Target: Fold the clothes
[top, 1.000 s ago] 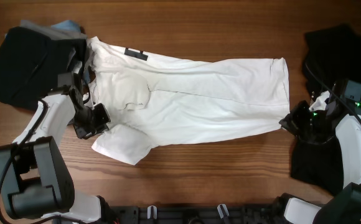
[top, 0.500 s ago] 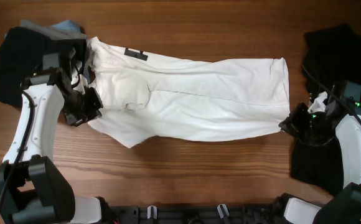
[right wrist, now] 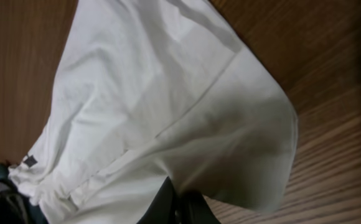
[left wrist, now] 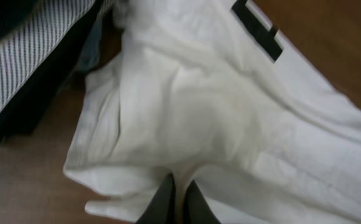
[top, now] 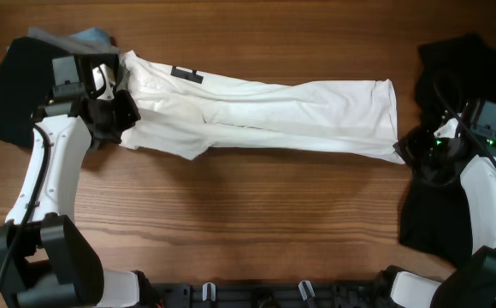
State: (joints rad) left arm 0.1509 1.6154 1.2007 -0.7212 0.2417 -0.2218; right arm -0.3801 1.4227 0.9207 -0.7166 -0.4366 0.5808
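White T-shirt [top: 265, 115], black lettering [top: 186, 74]

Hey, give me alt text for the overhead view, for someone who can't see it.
A white shirt lies folded into a long band across a wooden table, its left end pinched by the left hand and its right end by the right hand. Dark clothes sit at both far sides of the table.

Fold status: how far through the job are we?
Done: white T-shirt looks doubled lengthwise into a narrow band. In hand: left gripper and right gripper each pinch one end. Left: crosswise folds, then the crumpled black garment on the right.
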